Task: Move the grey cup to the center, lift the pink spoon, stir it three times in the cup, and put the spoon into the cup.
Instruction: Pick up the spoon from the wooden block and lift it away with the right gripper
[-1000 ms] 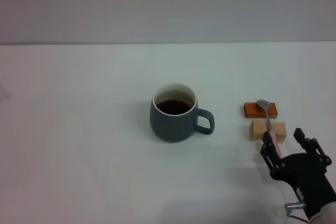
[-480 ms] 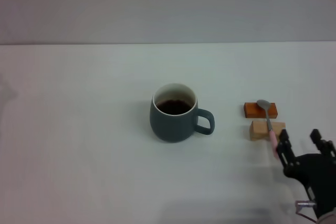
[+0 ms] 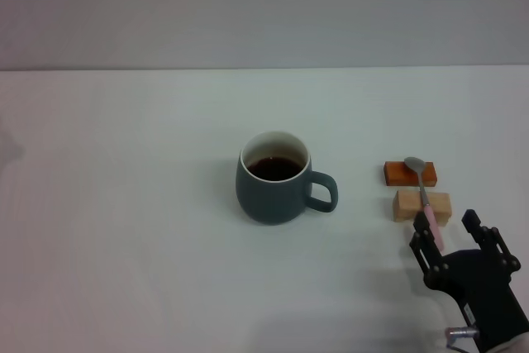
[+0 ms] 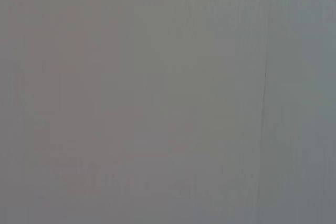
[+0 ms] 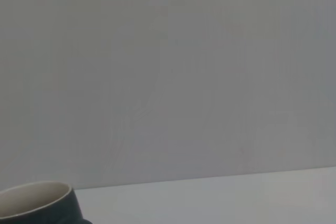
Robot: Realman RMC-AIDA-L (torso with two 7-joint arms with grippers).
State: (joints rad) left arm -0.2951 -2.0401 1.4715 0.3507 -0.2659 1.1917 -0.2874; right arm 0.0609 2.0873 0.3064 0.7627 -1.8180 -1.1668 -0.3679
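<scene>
**Right gripper open at the spoon's handle end**

The grey cup stands upright on the white table, its loop handle pointing toward the robot's right, with dark liquid inside. In the right wrist view only the cup's rim shows at the edge of the picture.

To the right of the cup, well apart from it, lie two small blocks: an orange block farther from the robot and a tan block nearer. The pink spoon lies across both, its metal bowl on the orange block and its pink handle reaching past the tan block toward the robot.

The right gripper sits just beyond the tan block on the robot's side, fingers spread, one fingertip beside the end of the pink handle; nothing is gripped.

The left gripper is out of sight; its wrist view shows only a plain grey surface.
</scene>
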